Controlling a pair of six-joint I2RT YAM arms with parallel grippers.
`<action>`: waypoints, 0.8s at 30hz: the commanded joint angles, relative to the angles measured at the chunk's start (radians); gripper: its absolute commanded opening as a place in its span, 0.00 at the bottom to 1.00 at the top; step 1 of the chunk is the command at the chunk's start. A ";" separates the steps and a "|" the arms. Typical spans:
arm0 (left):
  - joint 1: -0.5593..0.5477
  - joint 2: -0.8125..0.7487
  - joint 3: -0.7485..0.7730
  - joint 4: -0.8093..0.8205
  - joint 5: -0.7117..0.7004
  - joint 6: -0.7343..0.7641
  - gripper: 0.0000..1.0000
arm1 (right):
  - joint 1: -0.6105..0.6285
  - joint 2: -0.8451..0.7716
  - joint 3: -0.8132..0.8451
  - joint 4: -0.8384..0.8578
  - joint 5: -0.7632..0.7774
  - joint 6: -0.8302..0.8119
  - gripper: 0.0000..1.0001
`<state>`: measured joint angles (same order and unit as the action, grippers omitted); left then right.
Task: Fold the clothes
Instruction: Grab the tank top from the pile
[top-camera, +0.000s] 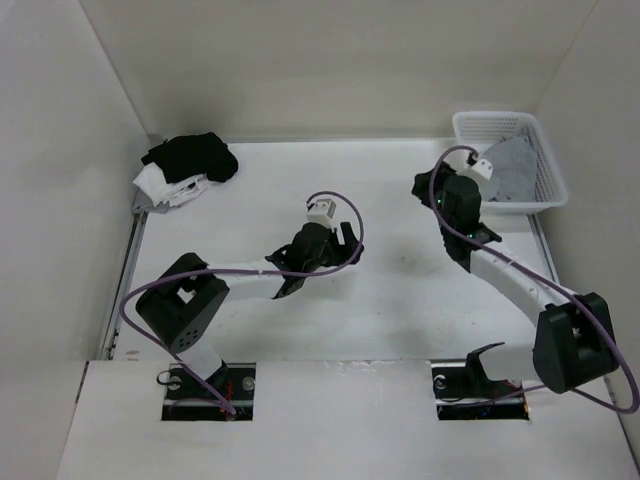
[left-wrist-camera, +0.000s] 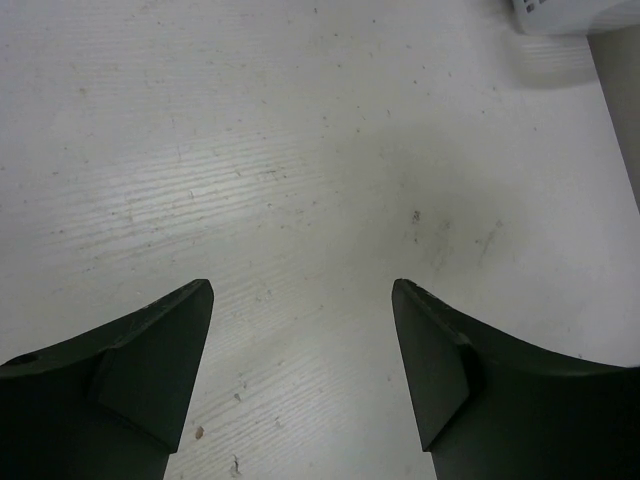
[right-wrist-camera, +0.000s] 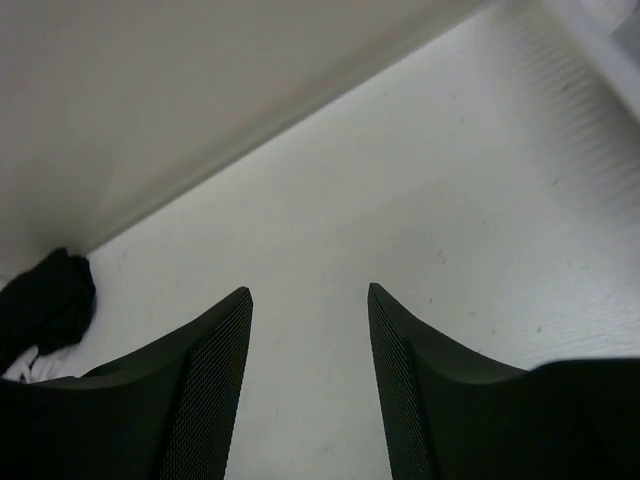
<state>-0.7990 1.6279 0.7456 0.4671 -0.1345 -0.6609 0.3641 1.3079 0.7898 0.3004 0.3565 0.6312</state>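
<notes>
White basket (top-camera: 548, 160) w/ grey garment (top-camera: 516, 168), prob. tank top, inside

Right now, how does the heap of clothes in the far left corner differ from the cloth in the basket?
Colour: the heap is black and white; the grey cloth is one plain pale grey. Place: the heap lies straight on the table in the far left corner; the grey cloth sits inside the white basket at far right. Shared: neither looks folded.
</notes>
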 joint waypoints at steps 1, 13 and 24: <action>-0.002 -0.008 -0.015 0.068 0.053 0.017 0.72 | -0.124 0.020 0.156 -0.075 0.052 -0.048 0.50; 0.013 -0.060 -0.107 0.215 0.055 0.017 0.72 | -0.469 0.422 0.665 -0.380 0.013 -0.114 0.13; 0.039 -0.040 -0.117 0.234 0.065 0.003 0.72 | -0.534 0.844 1.046 -0.518 -0.106 -0.131 0.57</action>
<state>-0.7658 1.6192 0.6350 0.6258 -0.0891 -0.6609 -0.1753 2.1235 1.7435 -0.1680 0.2897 0.5117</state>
